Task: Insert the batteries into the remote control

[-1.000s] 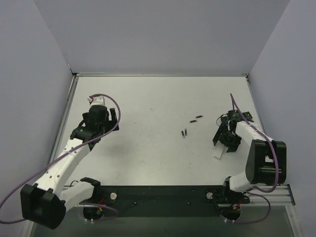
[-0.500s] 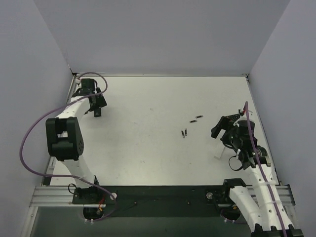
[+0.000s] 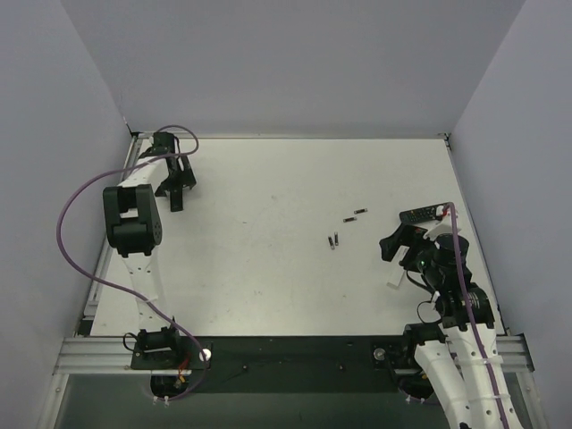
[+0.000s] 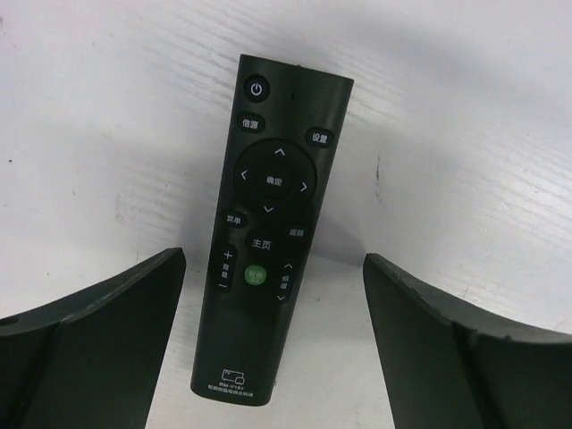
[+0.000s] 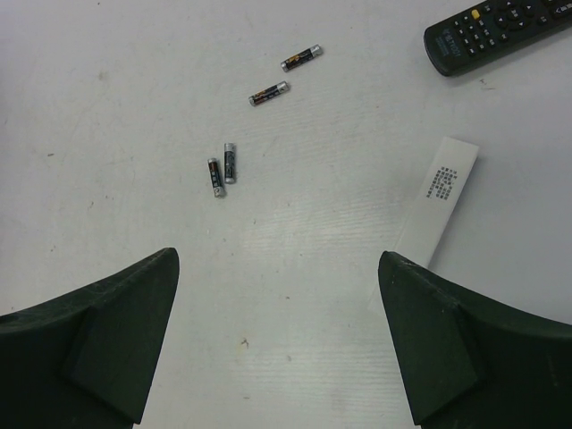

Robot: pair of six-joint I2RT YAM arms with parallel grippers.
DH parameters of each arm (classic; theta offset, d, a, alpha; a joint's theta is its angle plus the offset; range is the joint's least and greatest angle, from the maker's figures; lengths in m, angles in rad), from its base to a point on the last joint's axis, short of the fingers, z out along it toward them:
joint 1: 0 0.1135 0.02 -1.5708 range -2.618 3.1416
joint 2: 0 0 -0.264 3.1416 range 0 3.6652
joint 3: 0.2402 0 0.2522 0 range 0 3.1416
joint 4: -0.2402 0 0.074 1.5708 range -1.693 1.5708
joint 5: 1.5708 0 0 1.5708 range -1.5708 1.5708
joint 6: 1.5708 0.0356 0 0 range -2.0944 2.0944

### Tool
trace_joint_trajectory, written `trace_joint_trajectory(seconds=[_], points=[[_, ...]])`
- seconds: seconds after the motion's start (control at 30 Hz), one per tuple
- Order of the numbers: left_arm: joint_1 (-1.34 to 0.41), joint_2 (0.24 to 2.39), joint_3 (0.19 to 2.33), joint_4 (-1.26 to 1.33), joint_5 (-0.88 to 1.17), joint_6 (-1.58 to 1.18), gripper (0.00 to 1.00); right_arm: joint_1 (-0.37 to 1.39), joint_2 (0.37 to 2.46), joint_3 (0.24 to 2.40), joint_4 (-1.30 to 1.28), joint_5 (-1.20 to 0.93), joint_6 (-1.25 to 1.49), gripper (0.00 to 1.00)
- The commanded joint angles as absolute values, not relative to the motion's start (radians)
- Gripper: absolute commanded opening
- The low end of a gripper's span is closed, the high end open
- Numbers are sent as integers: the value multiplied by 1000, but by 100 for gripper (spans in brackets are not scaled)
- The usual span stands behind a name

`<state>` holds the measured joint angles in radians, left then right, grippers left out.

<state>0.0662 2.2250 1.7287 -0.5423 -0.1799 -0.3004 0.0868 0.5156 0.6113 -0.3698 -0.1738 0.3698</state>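
Since the left jaws and right jaws both hang wide open and empty, nothing's loaded: batteries lie loose around 3 o'clock of desk centre, remote face-up at 10. A clumsy pinch could roll those cells away.

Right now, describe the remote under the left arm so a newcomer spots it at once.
At the far-left corner of the table, a slim black remote lies face up inside the open left pincer. Unlike the key-crowded remote on the right side, it has few buttons and one round green button.
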Motion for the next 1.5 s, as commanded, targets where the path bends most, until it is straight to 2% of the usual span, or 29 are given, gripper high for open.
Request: trace_joint_trajectory(seconds=[0.0,0.1,0.27,0.33,0.37,0.47,0.67,0.8,0.87,0.93,1.07,1.27,1.47], points=[[71,2278,1821,-643,-179,-252,88,94,499,595,-367,-187,357,88],[72,2298,1833,-678,-181,-233,80,94,503,594,-361,-195,357,87],[68,2315,1852,-739,-144,-229,56,94,508,592,-345,-227,357,87],[64,2290,1813,-735,-115,-239,54,94,511,584,-336,-256,367,86],[57,2278,1792,-727,-104,-244,47,94,509,581,-321,-268,370,86],[46,2208,1689,-680,-42,-290,34,97,512,555,-273,-334,393,86],[8,2016,1422,-497,155,-458,31,124,573,479,-82,-513,530,86],[-66,1826,1124,-248,316,-630,29,193,641,425,98,-566,642,86],[-115,1767,1033,-128,369,-702,29,260,690,414,191,-571,676,86],[-171,1689,915,-43,386,-757,24,355,750,417,262,-545,713,86],[-254,1597,717,306,490,-970,21,506,874,414,432,-497,810,86],[-348,1500,505,714,538,-1213,17,639,1087,442,653,-486,923,86],[-420,1359,423,865,477,-1301,16,718,1201,524,666,-472,946,85]])
